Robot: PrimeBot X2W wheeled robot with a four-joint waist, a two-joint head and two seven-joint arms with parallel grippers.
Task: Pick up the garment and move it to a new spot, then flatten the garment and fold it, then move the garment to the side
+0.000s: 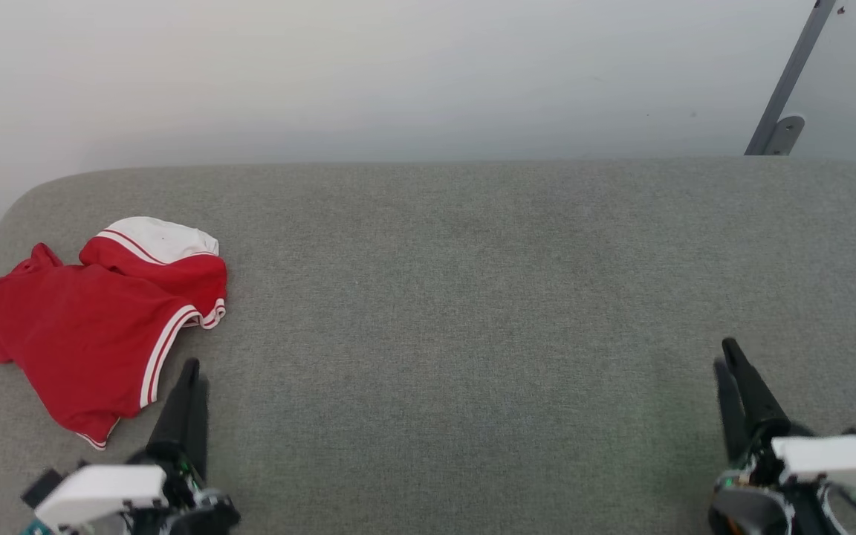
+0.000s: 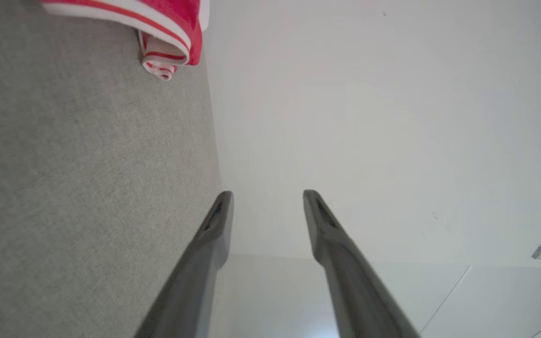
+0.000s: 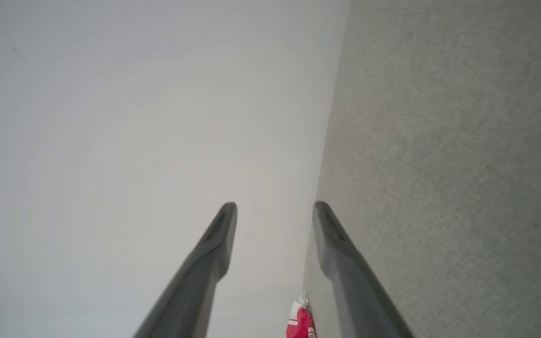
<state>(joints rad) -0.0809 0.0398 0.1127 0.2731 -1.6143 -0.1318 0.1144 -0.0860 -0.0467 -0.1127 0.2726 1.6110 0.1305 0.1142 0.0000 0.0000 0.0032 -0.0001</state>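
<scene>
Lying crumpled on the left of your bench (image 1: 472, 297), the garment (image 1: 79, 334) is just beside your left tool (image 2: 268, 192); this tool and your right tool (image 3: 274, 204) are both spread.

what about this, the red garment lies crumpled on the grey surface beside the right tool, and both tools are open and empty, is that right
Not quite. The head view shows the garment lying beside the left tool, far from the right tool. The rest stands: it lies crumpled on the grey surface, and both tools are open and empty.
</scene>
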